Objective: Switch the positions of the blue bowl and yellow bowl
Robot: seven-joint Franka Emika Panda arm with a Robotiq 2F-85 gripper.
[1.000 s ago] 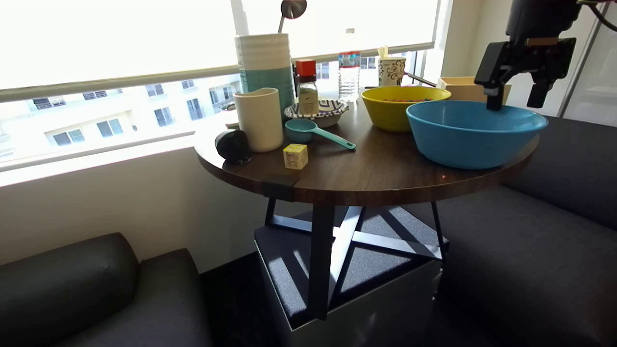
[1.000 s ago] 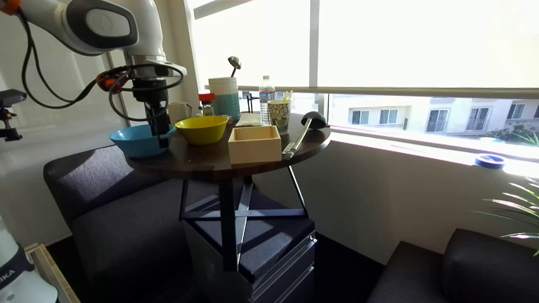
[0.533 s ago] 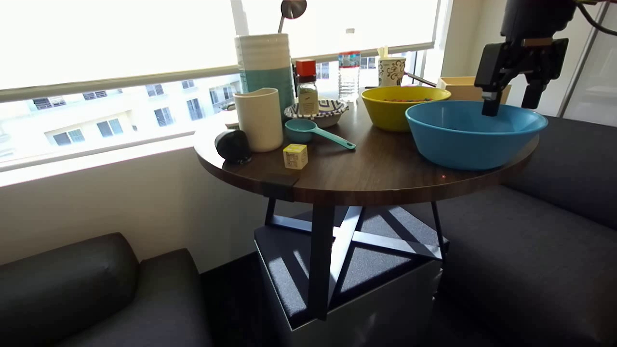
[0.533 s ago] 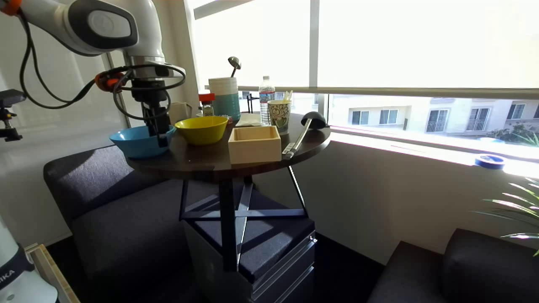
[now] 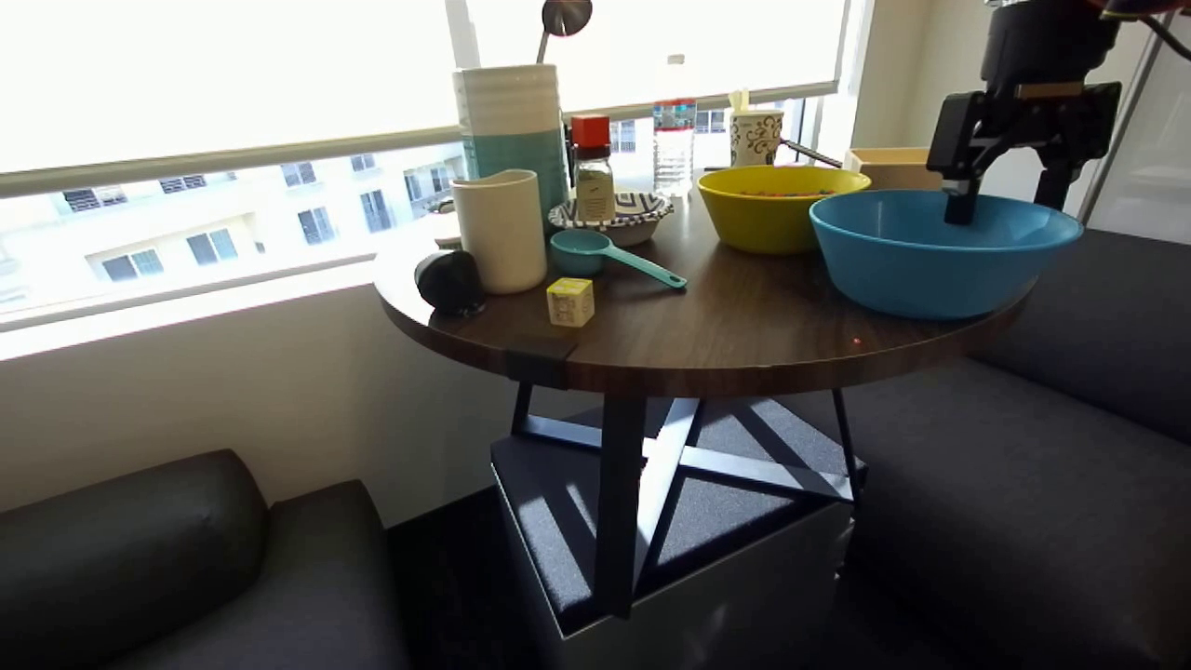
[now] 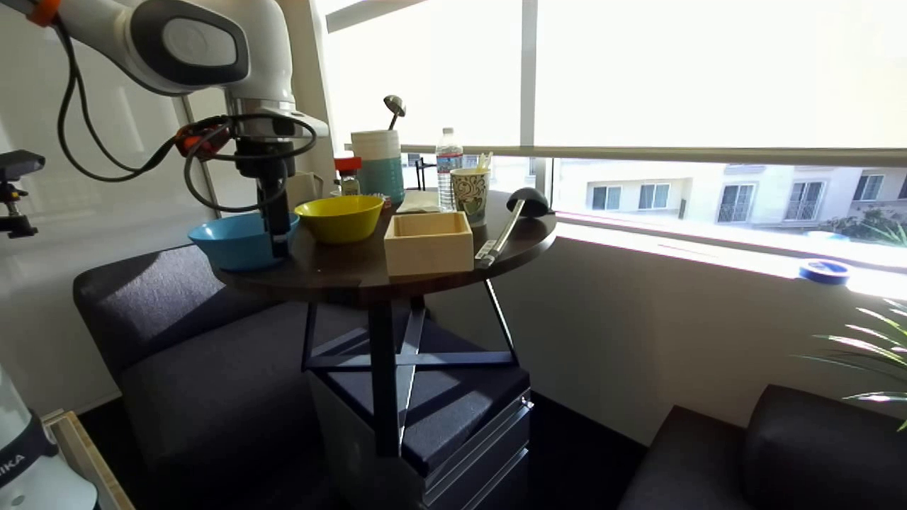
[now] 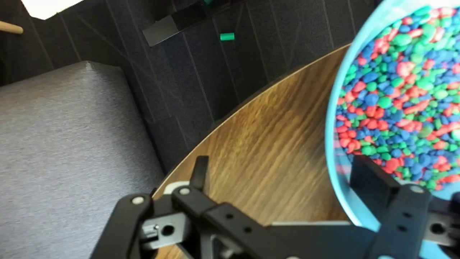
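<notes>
The blue bowl (image 5: 930,284) stands near the table's edge in both exterior views (image 6: 234,251). The wrist view shows its rim (image 7: 330,118) and red, green and blue pebbles inside. The yellow bowl (image 5: 754,223) stands close beside it, with coloured bits inside, and also shows in an exterior view (image 6: 340,227). It is out of the wrist view. My gripper (image 7: 286,172) is open and low over the blue bowl's rim. One finger (image 7: 372,180) is inside the bowl and the other (image 7: 199,171) is outside. The gripper also shows in both exterior views (image 5: 1007,205) (image 6: 280,244).
A wooden box (image 6: 429,248), a paper cup (image 6: 469,195) and a black ladle (image 6: 528,202) stand past the yellow bowl. A teal scoop (image 5: 582,253), a small block (image 5: 570,302) and a white mug (image 5: 502,233) are on the round table (image 5: 707,326). Its edge is near the blue bowl.
The gripper's fingers still straddle the blue bowl's rim. The blue bowl has shifted slightly right in both exterior views. The yellow bowl has not moved.
</notes>
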